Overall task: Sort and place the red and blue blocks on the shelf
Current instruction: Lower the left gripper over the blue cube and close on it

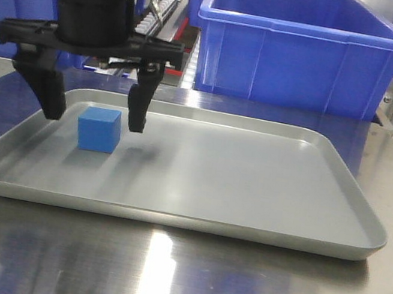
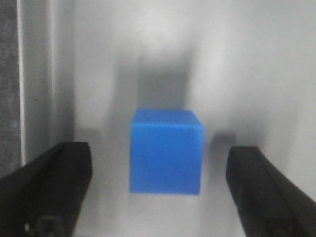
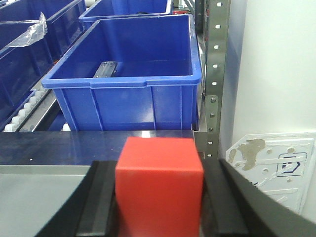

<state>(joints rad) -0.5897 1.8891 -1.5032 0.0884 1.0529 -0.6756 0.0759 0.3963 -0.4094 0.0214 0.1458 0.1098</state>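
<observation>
Blocks: blue one on the tray, red one in the right pincer

We see the left gripper hanging low over the grey tray. Its jaws are spread wide, with one finger on each side of the blue block and a clear gap to both. The blue block sits flat on the tray floor, toward the left end in the front view. Our right gripper is clamped on the red block, with a black finger pressed to each side of it. Beyond the red block, a large blue bin stands on the shelf, with white rollers beside it. The tray rests on the steel table.
</observation>
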